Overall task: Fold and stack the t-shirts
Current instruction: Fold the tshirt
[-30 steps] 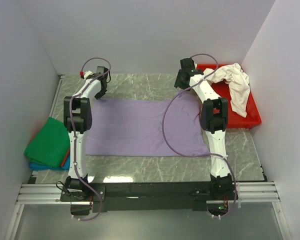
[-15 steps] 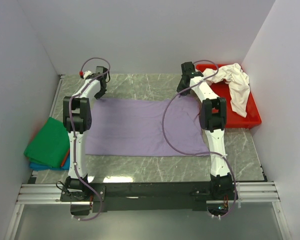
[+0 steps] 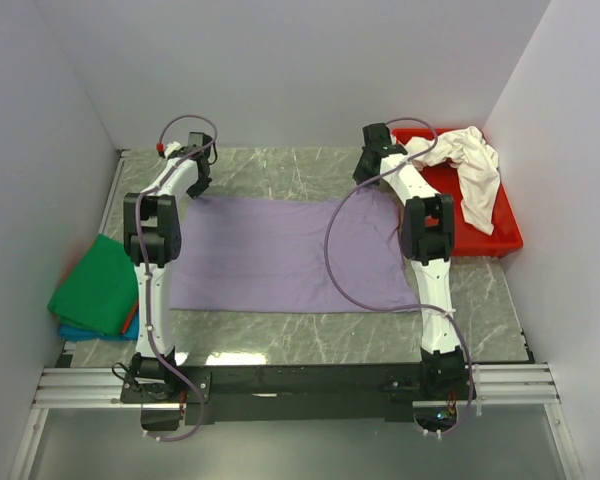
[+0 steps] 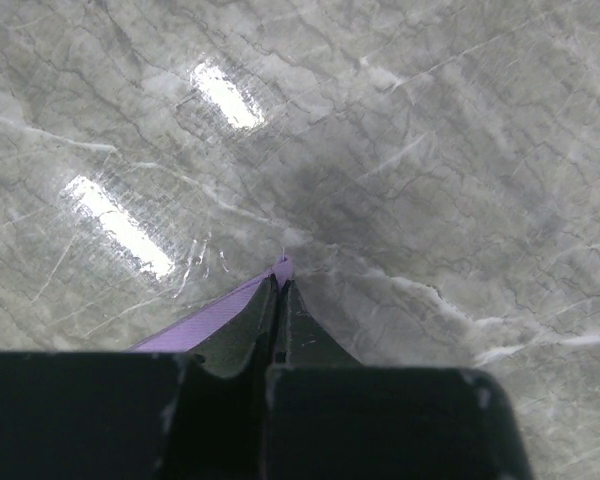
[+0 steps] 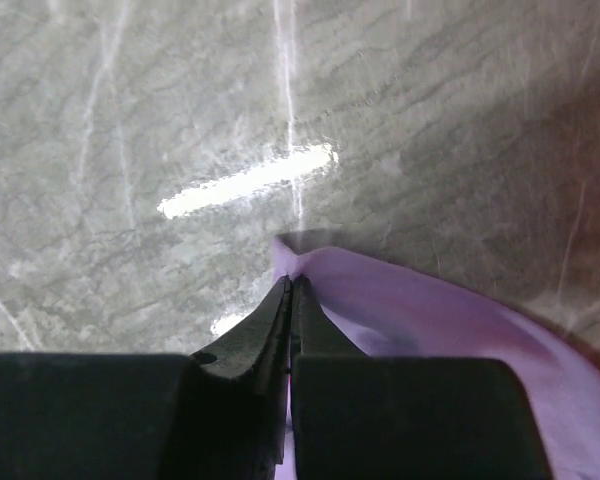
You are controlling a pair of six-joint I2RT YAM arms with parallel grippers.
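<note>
Left gripper (image 4: pixel 282 284) has its jaws pressed together on the far left corner of the lavender t-shirt (image 3: pixel 280 255); in its wrist view a purple tip shows just past the fingertips. Scanning the marble table (image 3: pixel 280 170) from left to right, we first find a folded stack at the left edge. It has the green t-shirt (image 3: pixel 95 285) on top, the red-orange t-shirt (image 3: pixel 133 318) showing only as a thin sliver beneath it, and the blue t-shirt (image 3: pixel 80 331) at the bottom. Next, the lavender t-shirt lies spread flat across the middle, between the two arms. We then find the right gripper (image 5: pixel 293 284) clamped on the far right corner of that same shirt, with the cloth bunching slightly beside its fingers. At the far right, the creamy white t-shirt (image 3: pixel 472 172) lies crumpled in the red tray (image 3: pixel 505 240).
</note>
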